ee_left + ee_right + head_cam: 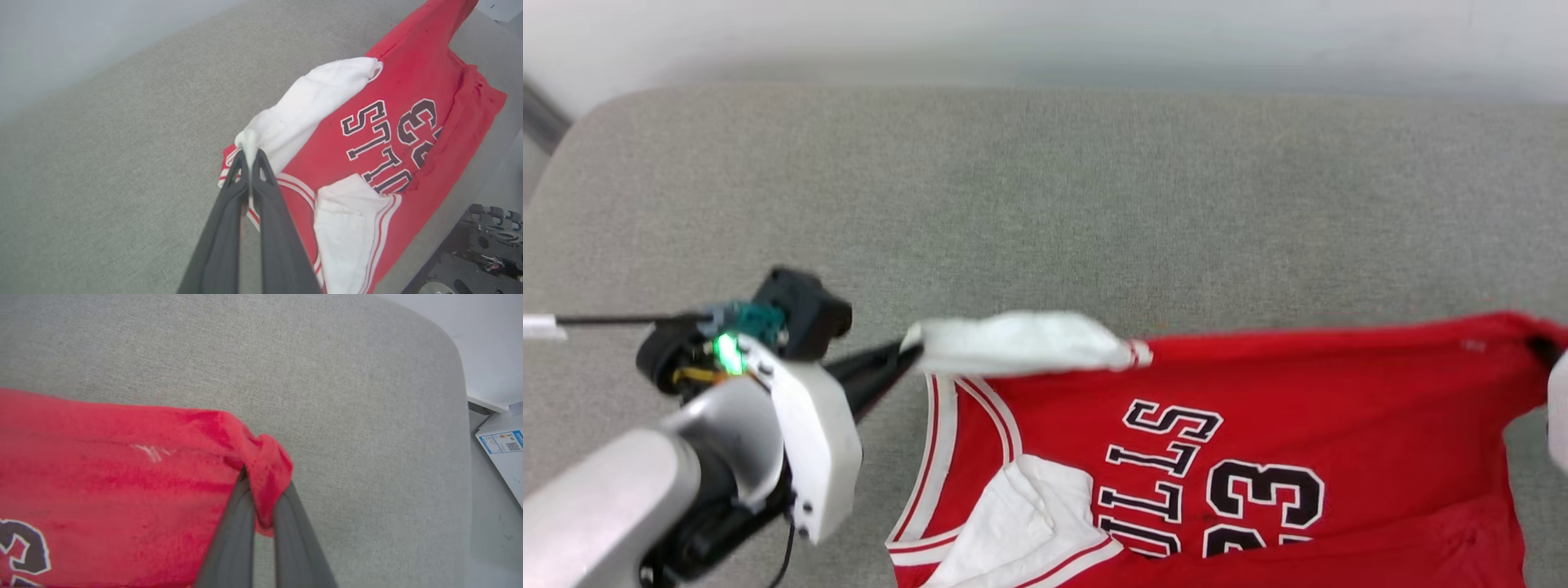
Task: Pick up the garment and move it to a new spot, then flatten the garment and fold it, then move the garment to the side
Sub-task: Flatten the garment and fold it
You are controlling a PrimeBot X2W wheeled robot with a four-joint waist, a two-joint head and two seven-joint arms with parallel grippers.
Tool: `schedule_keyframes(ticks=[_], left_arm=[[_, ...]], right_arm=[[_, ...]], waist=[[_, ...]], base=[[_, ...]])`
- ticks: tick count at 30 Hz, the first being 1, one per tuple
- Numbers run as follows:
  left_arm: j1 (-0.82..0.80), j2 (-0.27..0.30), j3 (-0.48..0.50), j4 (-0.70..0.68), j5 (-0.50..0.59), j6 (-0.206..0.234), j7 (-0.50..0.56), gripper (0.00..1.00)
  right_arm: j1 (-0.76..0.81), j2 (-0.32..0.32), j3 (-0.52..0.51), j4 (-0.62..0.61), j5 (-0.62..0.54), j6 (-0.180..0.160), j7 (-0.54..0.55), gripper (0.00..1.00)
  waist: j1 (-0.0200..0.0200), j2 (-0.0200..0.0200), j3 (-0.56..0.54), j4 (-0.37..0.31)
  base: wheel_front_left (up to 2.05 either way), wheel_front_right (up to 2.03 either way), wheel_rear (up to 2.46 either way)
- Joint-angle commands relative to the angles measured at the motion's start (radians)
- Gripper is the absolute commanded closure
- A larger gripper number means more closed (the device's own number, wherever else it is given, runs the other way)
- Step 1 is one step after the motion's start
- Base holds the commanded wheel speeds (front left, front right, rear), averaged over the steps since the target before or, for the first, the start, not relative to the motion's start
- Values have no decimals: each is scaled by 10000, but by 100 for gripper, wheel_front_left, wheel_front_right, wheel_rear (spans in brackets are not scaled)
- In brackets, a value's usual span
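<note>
2 end effectors have the garment (1258,384) between them. The left end effector (249,153) is closed on the tip of a white sleeve (310,102), and the right end effector (263,486) is closed on a bunched red hem corner (269,465). The garment lies on a grey fabric surface (1045,188), lettering side up, with its far edge drawn out in a nearly straight line from 1 grip to the other. The near part is looser. The second sleeve (1021,523) is flopped over the chest and there are wrinkles toward the hem.

This looks like the folding step, with the far side going over toward the near side. To do it well, both arms should rise and travel together at the same pace, so the edge between the grips neither sags nor gets yanked. The left grip holds only a small pinch of thin sleeve cloth, so a sharp tug could pull it free; gentle, even tension suits it better. Carrying the far edge over the near part, then laying it down on top, should keep the flopped sleeve in place.
</note>
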Motion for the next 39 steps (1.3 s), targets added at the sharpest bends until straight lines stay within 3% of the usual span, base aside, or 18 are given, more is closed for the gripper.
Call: schedule_keyframes(ticks=[1, 6, 13, 20, 27, 28, 29, 30, 31, 32, 36, 39], left_arm=[[372, 99, -62, -134, -65, 133, -90, 100], [1740, 492, -286, -576, -579, 548, -347, 100], [2736, 758, -836, -466, -681, 645, -234, 100], [3013, 234, -1419, 394, -380, 515, -255, 100], [2793, -485, -1837, 1562, -91, 120, -323, 100], [2783, -573, -1892, 1703, -67, 76, -332, 100], [2787, -661, -1932, 1829, -63, 19, -343, 100], [2790, -743, -1962, 1954, -100, -28, -330, 74], [2780, -796, -1977, 2039, -118, -57, -346, 21], [2772, -833, -1987, 2114, -122, -93, -384, 0], [2666, -989, -1806, 2276, 67, -65, -907, 0], [2526, -1167, -1439, 2192, 375, 265, -1755, 0]], right_arm=[[478, 102, -167, -173, 0, -8, -90, 100], [2264, 467, -586, -831, 44, -8, 22, 100], [3430, 389, -450, -1112, 140, -8, 301, 100], [3831, -37, 111, -872, -72, -8, 299, 100], [3552, 25, 600, -160, 316, -8, -5, 100], [3494, 61, 664, -78, 371, -8, -86, 95], [3429, 91, 720, -23, 415, -8, -185, 55], [3363, 145, 730, 53, 478, -8, -268, 0], [3344, 193, 784, 77, 550, -7, -337, 0], [3359, 234, 818, 106, 663, -7, -367, 0], [3311, 180, 580, -78, 1017, -7, -441, 0], [3229, 205, 242, -441, 1249, -7, -469, 0]], waist=[[1, 0, -248, 31], [1, 0, -469, 83], [1, 0, -634, 95], [1, 0, -623, 60], [1, 0, -560, 24], [1, 0, -562, 13], [1, 0, -558, 7], [1, 0, -560, 3], [1, 0, -574, 2], [1, 0, -596, 0], [1, 0, -745, -1], [1, 0, -938, -29]], base=[[0, 0, 0], [0, 0, 0], [0, 0, 0], [0, 0, 0], [0, 0, 0], [0, 0, 0], [0, 0, 0], [0, 0, 0], [0, 0, 0], [0, 0, 0], [0, 0, 0], [0, 0, 0]])
